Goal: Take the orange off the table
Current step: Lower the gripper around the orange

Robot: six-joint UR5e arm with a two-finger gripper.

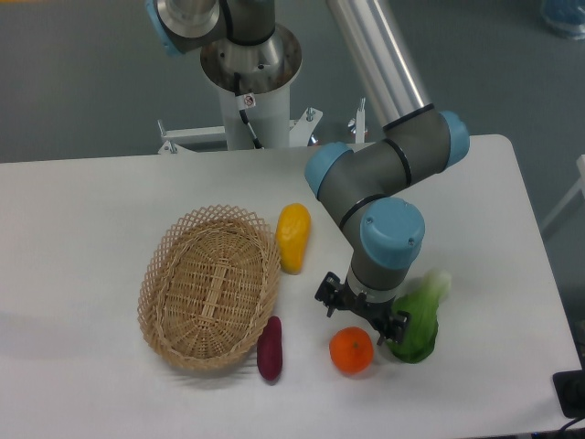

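The claw hangs low over the table, its two dark fingers spread apart with nothing between them, so it stands open. It sits just above and behind the orange, whose top edge lies right under the finger tips; whether they touch cannot be told from this view. The arm's grey wrist with its blue cap rises straight above the claw. Just right of the claw lies a green leafy vegetable with a pale stalk end, partly hidden by the right finger.

To the left, a woven wicker basket, oval and shallow, rests on the table with nothing in it. A dark purple sweet potato lies just beside its near right rim, and a yellow-orange elongated fruit lies near its far right rim.

The orange is small, round and bright, with a smooth glossy skin, resting on the table near its front edge, between the sweet potato and the green vegetable.
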